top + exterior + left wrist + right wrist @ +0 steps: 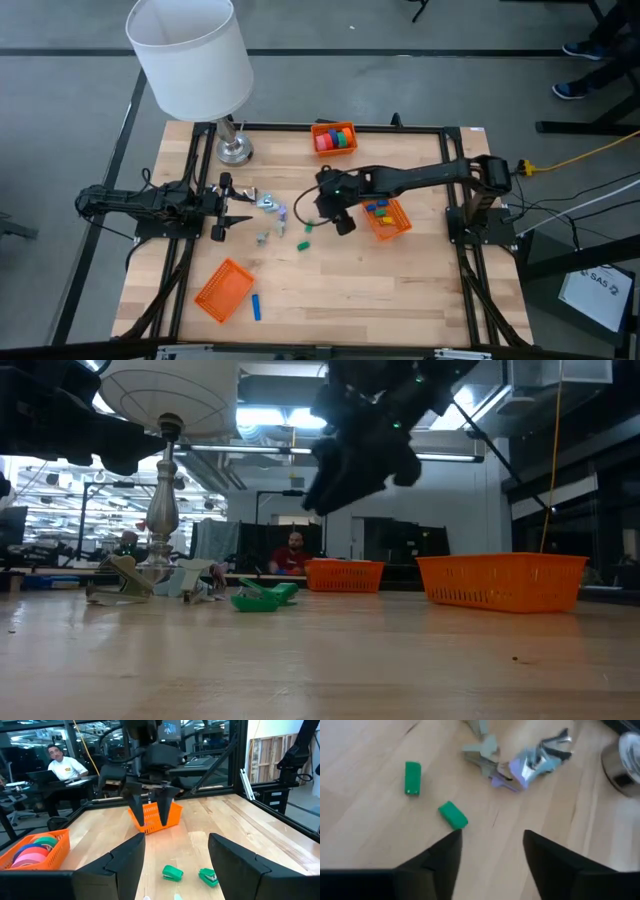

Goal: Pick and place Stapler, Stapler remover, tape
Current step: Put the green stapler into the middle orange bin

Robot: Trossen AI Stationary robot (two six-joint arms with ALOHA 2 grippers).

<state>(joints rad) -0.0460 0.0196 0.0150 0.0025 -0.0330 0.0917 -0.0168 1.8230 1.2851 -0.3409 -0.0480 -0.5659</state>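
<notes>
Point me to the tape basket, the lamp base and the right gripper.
tape basket [334, 127]: high view, on its orange rim.
lamp base [235, 152]: high view, on the metal foot.
right gripper [490, 851]: right wrist view, midway between its open fingertips, above the green pieces.

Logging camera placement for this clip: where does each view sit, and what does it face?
High: overhead, straight down on the table; both arms show.
Low: table height, looking level; the right arm hangs above.
Left wrist: behind the open left tool, facing the right tool.
Right wrist: over the open right tool, looking down.
Shared: both wrist views show two green pieces.
</notes>
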